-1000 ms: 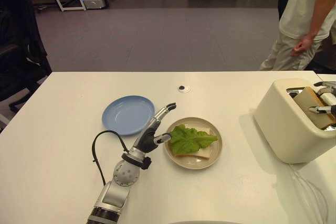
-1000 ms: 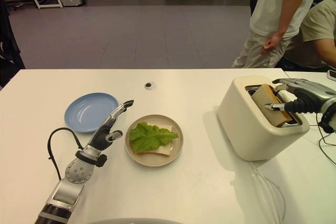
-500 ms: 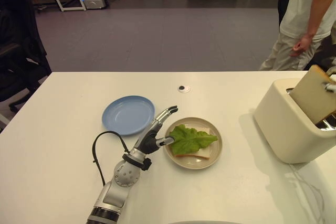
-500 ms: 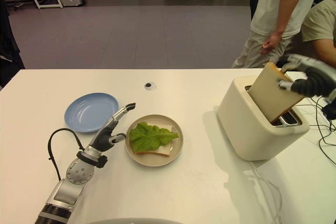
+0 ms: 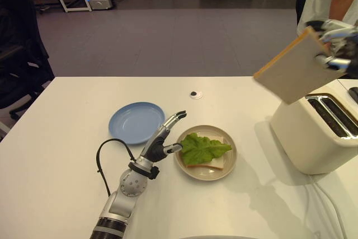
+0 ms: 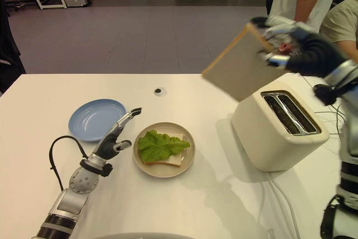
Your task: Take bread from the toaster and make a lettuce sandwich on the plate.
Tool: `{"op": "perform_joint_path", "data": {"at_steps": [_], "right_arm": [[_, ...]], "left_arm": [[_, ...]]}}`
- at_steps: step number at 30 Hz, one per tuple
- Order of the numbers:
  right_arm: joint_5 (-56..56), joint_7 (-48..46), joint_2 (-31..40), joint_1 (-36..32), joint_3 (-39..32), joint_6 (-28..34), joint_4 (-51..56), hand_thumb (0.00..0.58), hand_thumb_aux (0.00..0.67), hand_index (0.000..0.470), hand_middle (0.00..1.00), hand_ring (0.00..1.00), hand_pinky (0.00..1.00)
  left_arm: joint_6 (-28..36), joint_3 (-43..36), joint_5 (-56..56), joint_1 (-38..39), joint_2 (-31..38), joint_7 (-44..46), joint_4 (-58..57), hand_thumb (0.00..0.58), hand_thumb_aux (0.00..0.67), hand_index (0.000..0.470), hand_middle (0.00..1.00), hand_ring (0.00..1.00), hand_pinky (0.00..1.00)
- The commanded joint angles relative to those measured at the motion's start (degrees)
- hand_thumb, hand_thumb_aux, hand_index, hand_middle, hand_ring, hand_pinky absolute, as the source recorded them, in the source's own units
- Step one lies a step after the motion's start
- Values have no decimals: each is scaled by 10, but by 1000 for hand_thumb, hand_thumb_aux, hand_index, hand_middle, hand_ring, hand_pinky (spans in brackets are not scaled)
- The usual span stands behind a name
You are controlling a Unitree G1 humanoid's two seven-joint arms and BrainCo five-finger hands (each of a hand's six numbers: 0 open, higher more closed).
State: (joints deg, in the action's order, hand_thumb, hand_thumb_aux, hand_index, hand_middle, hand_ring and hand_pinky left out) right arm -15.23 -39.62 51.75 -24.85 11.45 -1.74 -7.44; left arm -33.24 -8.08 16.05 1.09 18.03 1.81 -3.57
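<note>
My right hand (image 6: 296, 46) is shut on a slice of bread (image 6: 240, 65), holding it tilted in the air above and left of the cream toaster (image 6: 279, 130), whose two slots stand empty. A beige plate (image 5: 224, 169) at mid-table carries a bread slice (image 5: 215, 162) with a lettuce leaf (image 5: 202, 147) lying on it. My left hand (image 5: 162, 143) hovers above the table just left of that plate, fingers stretched out and holding nothing.
A blue plate (image 5: 136, 122) lies left of the beige one. A small dark disc (image 5: 194, 93) is set in the tabletop farther back. The toaster's cable (image 6: 282, 200) runs along the table at the front right. A black cable (image 5: 103, 160) loops beside my left arm.
My right hand has lifted the bread slice clear of the toaster slot and carried it up and to the left. My left hand has stayed beside the plate.
</note>
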Motion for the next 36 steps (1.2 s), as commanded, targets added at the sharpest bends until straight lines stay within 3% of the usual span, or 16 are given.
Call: {"op": "perform_joint_path", "data": {"at_steps": [1, 7, 22, 27, 29, 36], "right_arm": [[-11, -53, -59, -41, -94, 38, 14, 580, 670, 470, 0, 0, 0], [6, -140, -168, -82, -225, 99, 118, 580, 670, 470, 0, 0, 0], [181, -122, -264, -133, -322, -6, 330, 580, 670, 470, 0, 0, 0], [229, -78, -275, -144, -324, -48, 372, 580, 670, 470, 0, 0, 0], [241, -73, -278, -144, -327, -60, 380, 575, 610, 428, 0, 0, 0], [256, -63, -286, -139, -324, -83, 387, 551, 520, 365, 0, 0, 0]], "left_arm": [[-13, 13, -7, -11, -2, -4, -15, 0, 0, 0, 0, 0, 0], [-36, 24, 12, -7, -1, -20, -8, 0, 0, 0, 0, 0, 0], [-43, 10, 80, 6, 5, -26, 14, 0, 0, 0, 0, 0, 0], [-58, -6, 171, 4, 25, -40, 34, 0, 0, 0, 0, 0, 0], [-65, -10, 210, 5, 36, -49, 47, 0, 0, 0, 0, 0, 0], [-57, -78, 392, 2, 66, -78, 70, 0, 0, 0, 0, 0, 0]]}}
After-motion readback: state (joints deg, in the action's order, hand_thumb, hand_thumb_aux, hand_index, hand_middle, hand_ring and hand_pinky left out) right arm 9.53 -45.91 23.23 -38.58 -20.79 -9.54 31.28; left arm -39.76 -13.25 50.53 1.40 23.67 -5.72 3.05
